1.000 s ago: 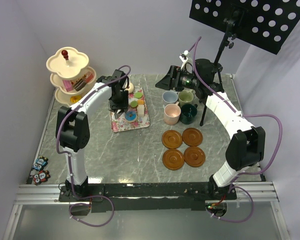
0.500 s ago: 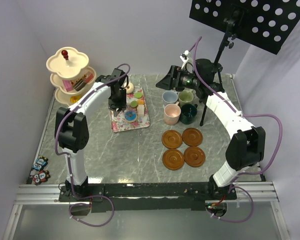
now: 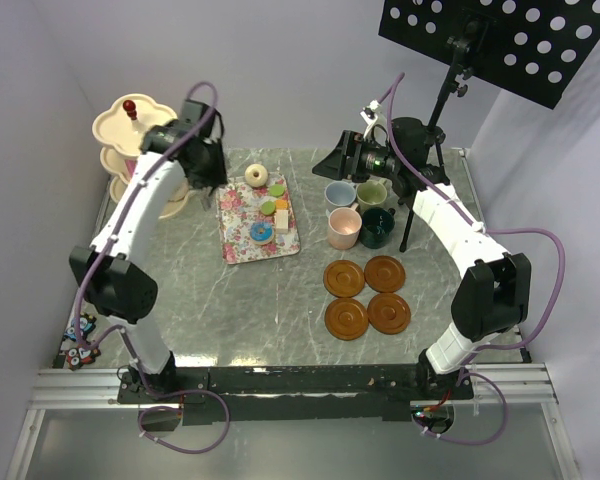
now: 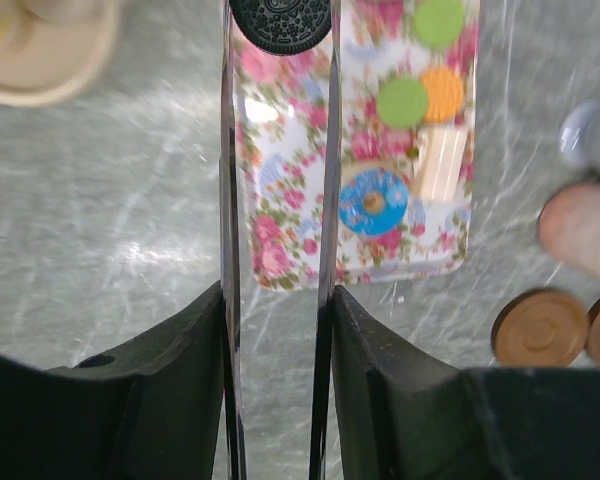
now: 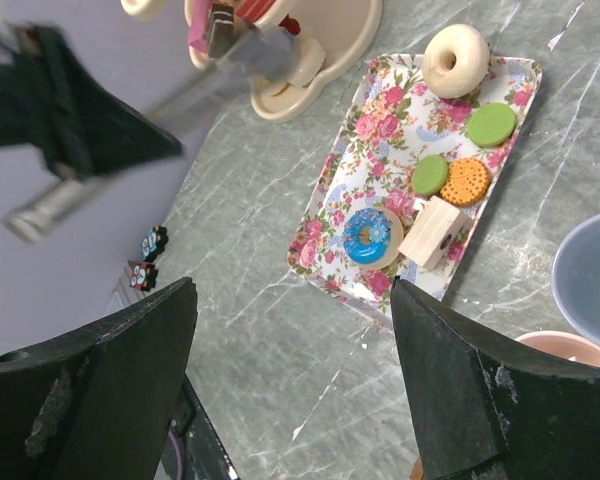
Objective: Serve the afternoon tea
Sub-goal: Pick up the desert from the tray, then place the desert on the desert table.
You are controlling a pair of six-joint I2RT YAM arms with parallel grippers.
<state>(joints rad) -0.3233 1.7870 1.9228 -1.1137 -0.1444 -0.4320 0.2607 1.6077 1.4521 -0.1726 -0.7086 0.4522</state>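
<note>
The left gripper (image 4: 277, 310) clamps the metal tongs (image 4: 326, 180), whose tips pinch 1 dark cookie (image 4: 280, 22). The cream stand (image 4: 45, 60) lies just left of those tips. The right gripper (image 5: 292, 300) hangs wide open, farther off.

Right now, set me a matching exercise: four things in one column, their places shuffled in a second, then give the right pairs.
Things
1. black cookie
2. blue donut
3. pink mug
4. brown saucers

Places
A. lying on the floral tray
B. bare on the table, nearest the arm bases
C. pinched at the tip of the tongs
D. right beside the dark green mug

Pairs: 1-C, 2-A, 3-D, 4-B
</note>
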